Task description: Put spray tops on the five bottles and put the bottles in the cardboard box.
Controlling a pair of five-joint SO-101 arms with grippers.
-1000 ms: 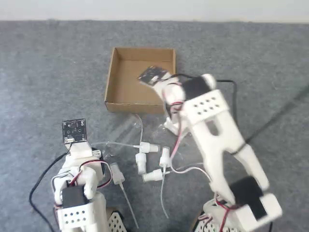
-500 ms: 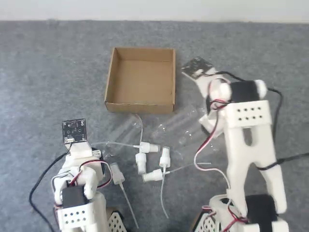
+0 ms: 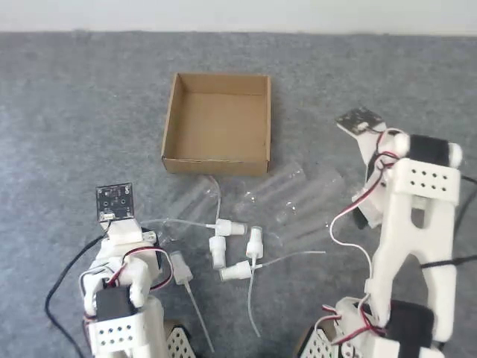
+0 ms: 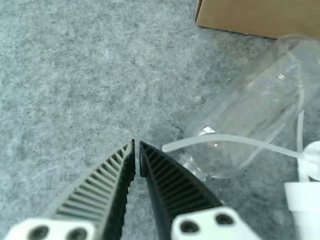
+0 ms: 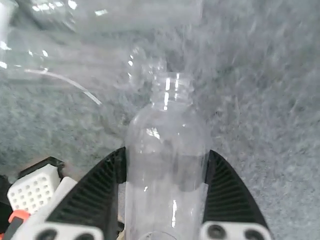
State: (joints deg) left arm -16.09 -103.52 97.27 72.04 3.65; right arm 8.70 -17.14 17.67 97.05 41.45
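Right wrist view: right gripper (image 5: 165, 154) clasps bottle (image 5: 166, 127), neck pointing straight outward.

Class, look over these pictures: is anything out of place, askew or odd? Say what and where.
Nothing is damaged or spilled, but it's untidy: clear bottles lie on their sides by the cardboard box, and loose spray tops are scattered beside them, tubes askew. The right gripper clamps a topless bottle.

Clear capless bottles (image 3: 287, 192) flat beside the cardboard box (image 3: 216, 162) (one bottle (image 5: 165, 165) between the right fingers (image 5: 227, 190)), spray tops (image 3: 229, 227) loose nearby.
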